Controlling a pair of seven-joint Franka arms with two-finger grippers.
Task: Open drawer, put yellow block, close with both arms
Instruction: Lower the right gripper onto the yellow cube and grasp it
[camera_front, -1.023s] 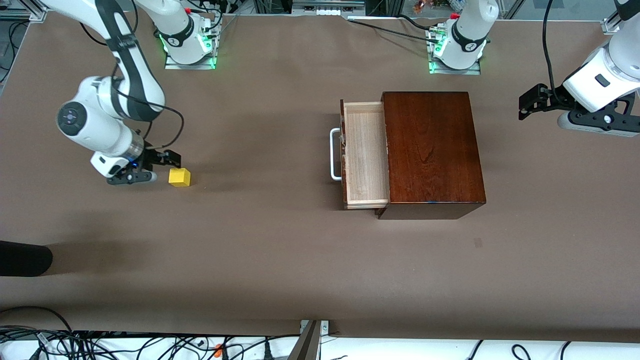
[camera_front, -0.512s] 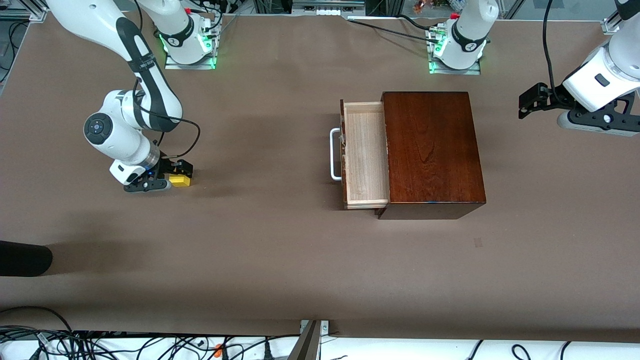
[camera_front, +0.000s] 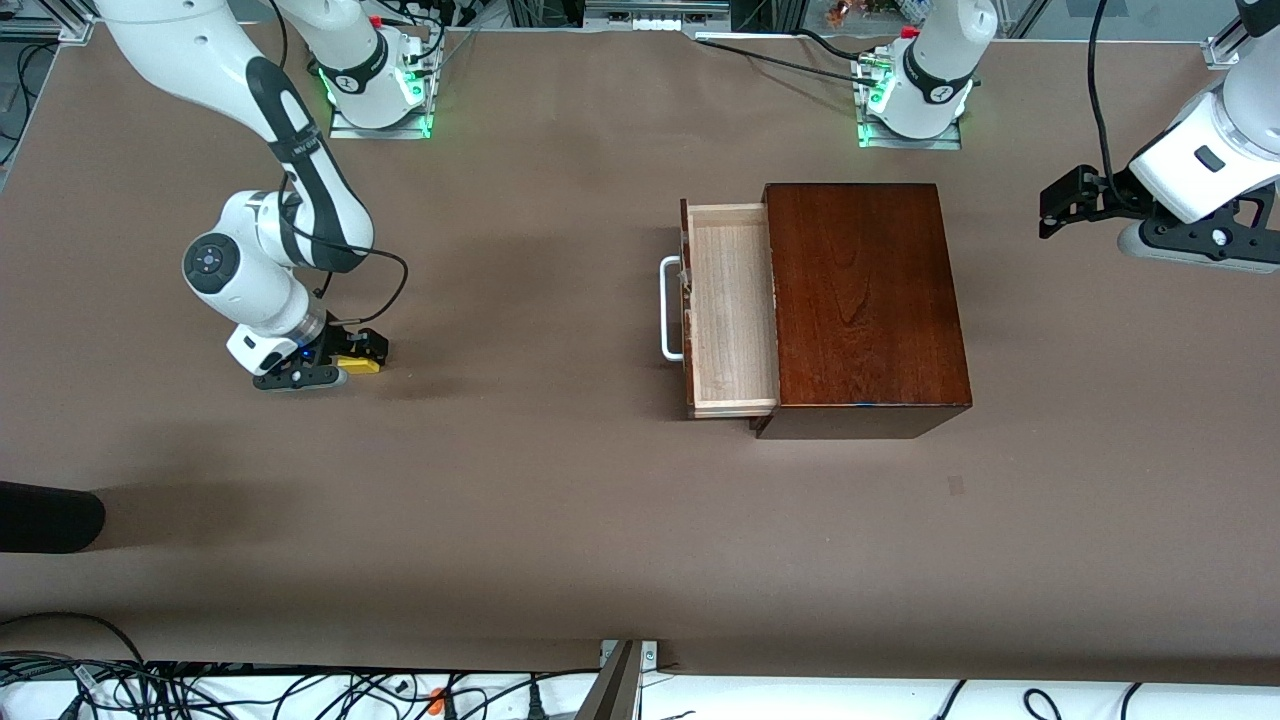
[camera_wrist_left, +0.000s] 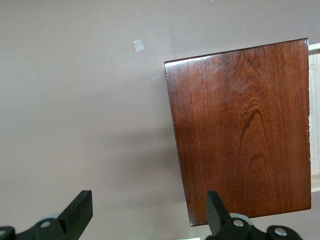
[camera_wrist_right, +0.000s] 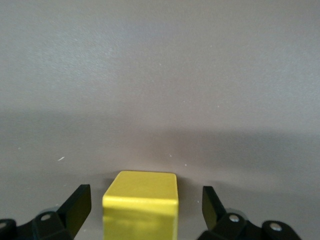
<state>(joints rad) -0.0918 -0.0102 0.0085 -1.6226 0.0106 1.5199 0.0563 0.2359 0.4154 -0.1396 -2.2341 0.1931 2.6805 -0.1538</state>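
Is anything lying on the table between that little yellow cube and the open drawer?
No. The front view shows only bare table between the yellow block and the drawer.

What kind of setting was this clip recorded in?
Likely a robotics lab bench: two arms on green-lit bases bolted to a brown-covered table, loose cables along its edge, and a staged wooden box.

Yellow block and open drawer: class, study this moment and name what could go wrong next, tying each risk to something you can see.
1. The right gripper straddles the yellow block with its fingers open and apart from it; the block sits roughly centred between them, but closing may still nudge or twist it.
2. The drawer is only partly out of the wooden box, so a drop may catch its front or the box edge.
3. The left gripper waits open, far from the handle.
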